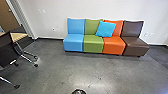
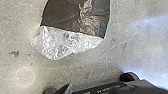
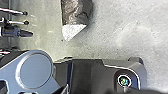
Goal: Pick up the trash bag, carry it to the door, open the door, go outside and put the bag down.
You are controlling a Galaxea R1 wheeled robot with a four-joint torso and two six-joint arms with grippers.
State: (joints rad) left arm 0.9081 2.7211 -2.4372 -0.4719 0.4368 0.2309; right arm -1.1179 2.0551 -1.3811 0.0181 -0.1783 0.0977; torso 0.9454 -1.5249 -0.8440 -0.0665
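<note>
A dark trash bag [image 2: 67,17] with crumpled clear plastic along one edge lies over the grey floor in the left wrist view, its far part cut off by the picture's edge. The same dark, creased shape, the bag [image 3: 76,12], shows in the right wrist view with a pale crumpled tip. At the bottom edge of the head view is a small dark rounded top [image 1: 79,91]; I cannot tell what it belongs to. Whether either gripper touches the bag is unclear.
A row of blue, green, orange and brown seats [image 1: 93,43] stands against the wall with a bright blue cushion [image 1: 105,29] on it. Wheeled chairs [image 1: 10,47] are at the left, near a brown door [image 1: 8,16]. Chair legs [image 3: 15,11] also reach into the right wrist view.
</note>
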